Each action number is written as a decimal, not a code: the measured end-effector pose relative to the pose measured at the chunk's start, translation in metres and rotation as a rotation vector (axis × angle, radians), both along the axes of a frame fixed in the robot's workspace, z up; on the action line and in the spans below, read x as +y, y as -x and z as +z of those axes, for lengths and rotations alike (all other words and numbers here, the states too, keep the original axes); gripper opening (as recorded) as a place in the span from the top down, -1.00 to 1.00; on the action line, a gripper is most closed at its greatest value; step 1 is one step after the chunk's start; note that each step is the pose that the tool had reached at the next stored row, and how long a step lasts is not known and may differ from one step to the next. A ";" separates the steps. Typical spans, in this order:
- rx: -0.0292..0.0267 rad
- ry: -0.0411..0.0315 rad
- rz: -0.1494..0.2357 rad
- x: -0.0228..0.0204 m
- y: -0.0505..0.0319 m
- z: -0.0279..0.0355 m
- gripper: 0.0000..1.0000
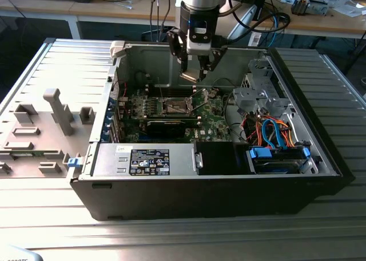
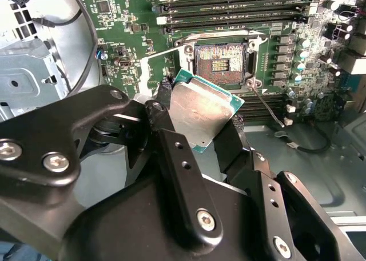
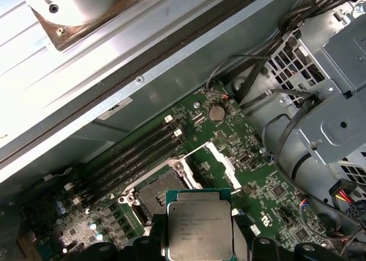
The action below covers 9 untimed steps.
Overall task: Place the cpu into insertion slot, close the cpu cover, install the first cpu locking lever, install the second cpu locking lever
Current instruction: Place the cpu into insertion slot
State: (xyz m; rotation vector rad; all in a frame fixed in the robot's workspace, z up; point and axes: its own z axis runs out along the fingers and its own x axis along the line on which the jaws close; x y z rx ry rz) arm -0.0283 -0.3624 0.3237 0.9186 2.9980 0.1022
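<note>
Holding the cpu clamped in the pincer, above the open slot and apart from it; step one, placing, likely calls for squaring cpu to slot

A workshop-like lab: an open computer case sits on a ribbed metal counter, with cable-strewn wooden counters behind it.

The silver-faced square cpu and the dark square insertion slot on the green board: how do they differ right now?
The flat silver-grey cpu is held in the air by the black gripper; the dark, silver-rimmed insertion slot is fixed in the green circuit board. The cpu shows a plain metal face; the insertion slot lies open and empty. Both are square and seem matched in size.
</note>
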 end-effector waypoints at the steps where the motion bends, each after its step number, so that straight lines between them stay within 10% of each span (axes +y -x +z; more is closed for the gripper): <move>1: -0.0001 0.0000 -0.002 0.0000 0.0000 0.0000 -0.09; 9: 0.0000 0.0005 -0.066 0.0000 0.0000 -0.0001 -0.09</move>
